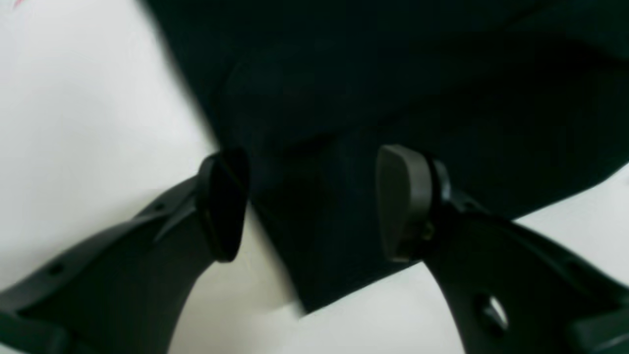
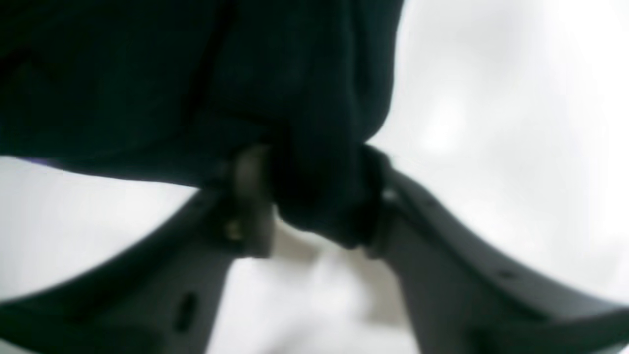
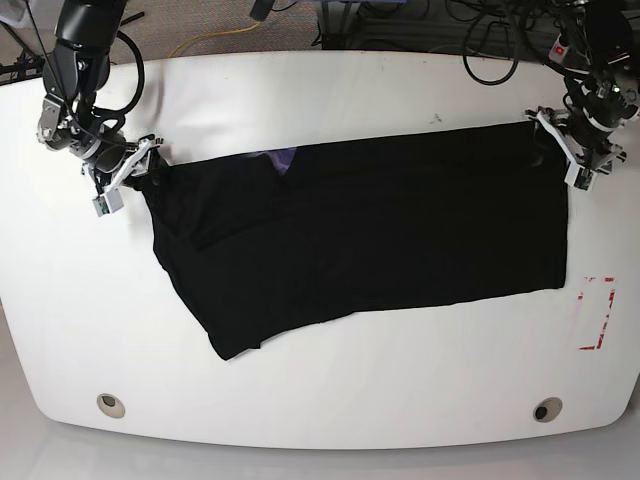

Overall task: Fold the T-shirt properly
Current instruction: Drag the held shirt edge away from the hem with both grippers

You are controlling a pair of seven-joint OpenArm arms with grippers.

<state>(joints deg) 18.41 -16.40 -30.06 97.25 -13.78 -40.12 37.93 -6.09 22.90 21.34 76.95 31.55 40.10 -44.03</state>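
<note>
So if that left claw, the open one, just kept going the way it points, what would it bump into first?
Probably the black T-shirt: its cloth lies between and just beyond the left gripper fingers, though depth is unclear.

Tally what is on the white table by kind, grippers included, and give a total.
T-shirt, black: 1
Grippers: 2, the left gripper and the right gripper
Red-and-white marking on the table: 1
Round holes in the table near its front edge: 2
Total: 6

You've got a white table (image 3: 330, 400) with a red-marked rectangle (image 3: 596, 312) near its right edge, two round holes (image 3: 111, 404) along the front, cables (image 3: 400, 25) behind.
</note>
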